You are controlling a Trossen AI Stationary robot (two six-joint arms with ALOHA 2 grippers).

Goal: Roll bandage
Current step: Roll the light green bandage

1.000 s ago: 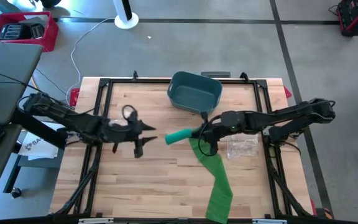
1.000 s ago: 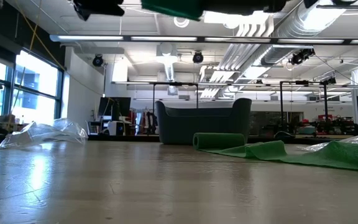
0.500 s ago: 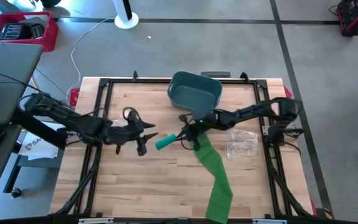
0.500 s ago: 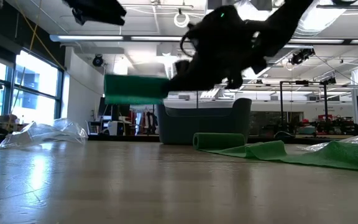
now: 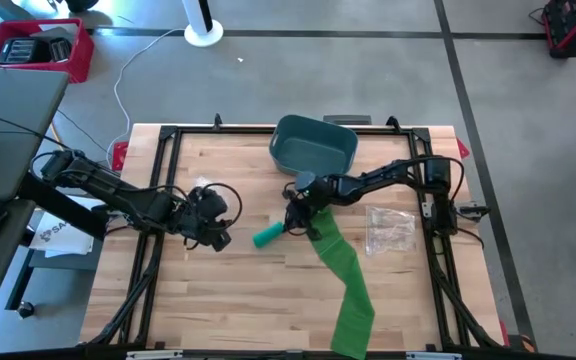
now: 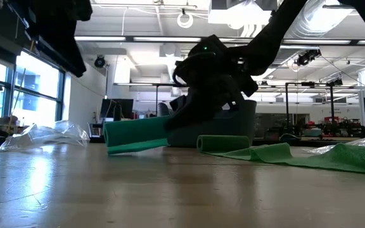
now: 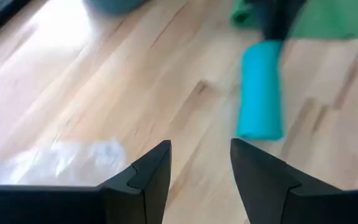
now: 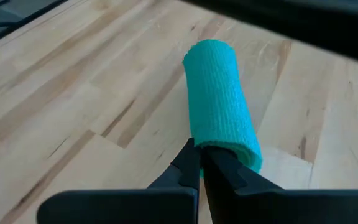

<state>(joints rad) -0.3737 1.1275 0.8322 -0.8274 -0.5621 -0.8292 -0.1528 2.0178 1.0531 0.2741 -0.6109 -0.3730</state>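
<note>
I see clear plastic wrap (image 5: 200, 192) at the table's (image 5: 238, 290) left side, with my left gripper (image 5: 213, 222) beside it; in the left wrist view its fingers (image 7: 148, 177) stand apart with nothing between them. Further right, near the table's centre, lies the rolled green bandage (image 5: 269, 236), one end low on the wood in the low view (image 6: 135, 136). My right gripper (image 5: 293, 215) has its fingers (image 8: 194, 168) clenched on the roll's near end, pinching the edge (image 8: 219, 127). Behind them sits a teal bin (image 5: 314, 146). From a separate, darker roll, the unrolled green strip (image 5: 346, 280) runs toward the front edge and over it. To its right lies a second piece of clear plastic (image 5: 389, 232).
</note>
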